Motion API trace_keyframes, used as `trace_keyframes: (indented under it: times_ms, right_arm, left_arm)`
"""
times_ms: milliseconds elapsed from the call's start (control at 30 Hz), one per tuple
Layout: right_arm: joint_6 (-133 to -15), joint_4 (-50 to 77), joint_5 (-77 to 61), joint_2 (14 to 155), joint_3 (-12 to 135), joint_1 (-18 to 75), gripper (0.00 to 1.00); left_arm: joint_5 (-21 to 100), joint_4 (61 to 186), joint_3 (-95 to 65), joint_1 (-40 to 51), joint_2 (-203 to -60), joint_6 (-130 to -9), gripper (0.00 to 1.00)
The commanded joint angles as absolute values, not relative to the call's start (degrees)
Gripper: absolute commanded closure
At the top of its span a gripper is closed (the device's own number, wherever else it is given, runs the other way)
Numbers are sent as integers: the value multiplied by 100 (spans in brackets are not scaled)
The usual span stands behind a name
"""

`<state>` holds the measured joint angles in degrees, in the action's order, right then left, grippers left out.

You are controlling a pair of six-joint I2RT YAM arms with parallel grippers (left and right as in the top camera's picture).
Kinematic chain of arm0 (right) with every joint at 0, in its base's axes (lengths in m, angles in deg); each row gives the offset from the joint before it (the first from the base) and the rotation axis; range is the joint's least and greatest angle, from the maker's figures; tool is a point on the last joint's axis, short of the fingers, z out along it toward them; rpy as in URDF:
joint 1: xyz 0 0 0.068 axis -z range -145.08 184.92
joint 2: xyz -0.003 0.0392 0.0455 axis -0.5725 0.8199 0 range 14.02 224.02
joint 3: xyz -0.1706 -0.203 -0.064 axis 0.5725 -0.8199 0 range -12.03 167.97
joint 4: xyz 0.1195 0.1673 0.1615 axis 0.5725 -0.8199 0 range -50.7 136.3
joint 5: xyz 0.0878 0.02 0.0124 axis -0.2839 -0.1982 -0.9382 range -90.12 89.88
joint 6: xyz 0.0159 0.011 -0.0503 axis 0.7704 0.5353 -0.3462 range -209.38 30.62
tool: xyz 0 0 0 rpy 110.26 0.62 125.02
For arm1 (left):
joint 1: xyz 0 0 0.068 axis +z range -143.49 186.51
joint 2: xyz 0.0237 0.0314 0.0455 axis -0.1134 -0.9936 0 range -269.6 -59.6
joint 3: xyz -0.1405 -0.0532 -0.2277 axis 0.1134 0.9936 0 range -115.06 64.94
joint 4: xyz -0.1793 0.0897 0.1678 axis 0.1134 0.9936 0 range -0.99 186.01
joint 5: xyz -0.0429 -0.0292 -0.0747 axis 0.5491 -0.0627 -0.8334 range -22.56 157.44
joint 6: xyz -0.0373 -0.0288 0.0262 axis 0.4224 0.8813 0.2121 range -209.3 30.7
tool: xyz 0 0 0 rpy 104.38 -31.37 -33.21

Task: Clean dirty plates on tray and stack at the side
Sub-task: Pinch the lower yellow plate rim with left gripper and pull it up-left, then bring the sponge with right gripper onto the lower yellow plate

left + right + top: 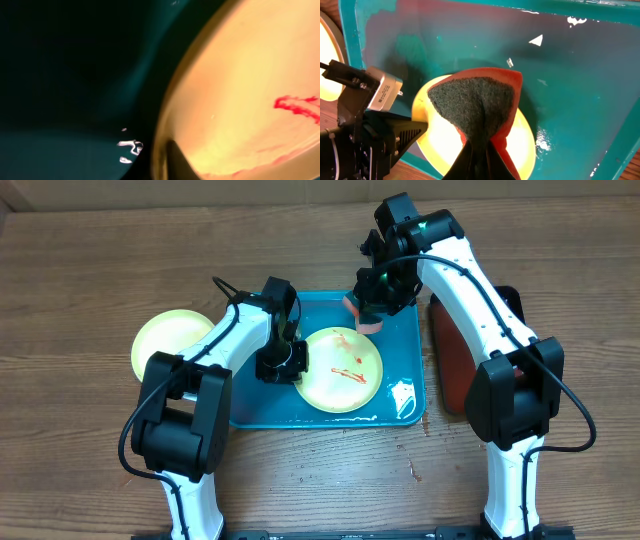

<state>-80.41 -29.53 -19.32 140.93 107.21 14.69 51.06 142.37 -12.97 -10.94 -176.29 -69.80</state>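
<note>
A pale yellow-green plate (341, 370) with red sauce streaks (348, 372) lies in the turquoise tray (405, 330). My left gripper (283, 366) is shut on its left rim. In the left wrist view one dark finger (176, 159) lies just inside the plate's rim (161, 135); the other finger is hidden. My right gripper (372, 312) hangs over the plate's far edge, shut on a red sponge with a green scouring face (477, 107), and the plate (437, 132) shows beneath it. A second, clean-looking plate (168, 342) rests on the table left of the tray.
A dark red, black-rimmed tray (455, 365) lies right of the turquoise one, under my right arm. Water pools in the tray's near right corner (402, 395). My left arm's body (370, 135) fills the lower left of the right wrist view.
</note>
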Motion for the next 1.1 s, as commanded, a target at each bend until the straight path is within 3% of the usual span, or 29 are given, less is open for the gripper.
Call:
trace_keyframes:
  times_ms: [0,233,567,1067]
  right_arm:
    - [-8035,-2940,-1926,13812,10713,1472,96]
    - [-8262,-2780,-1919,13822,10492,1312,96]
    - [-9248,-1547,-1921,13833,9417,1045,96]
    - [-9141,251,-1897,13925,8026,936,96]
  left_arm:
    - [5147,14053,-1161,-1009,-17694,-6892,96]
    - [5200,13933,-1185,-666,-17692,-7246,96]
    - [5088,13951,-1185,-454,-17692,-7587,96]
    - [5088,13953,-1183,-421,-17692,-7602,96]
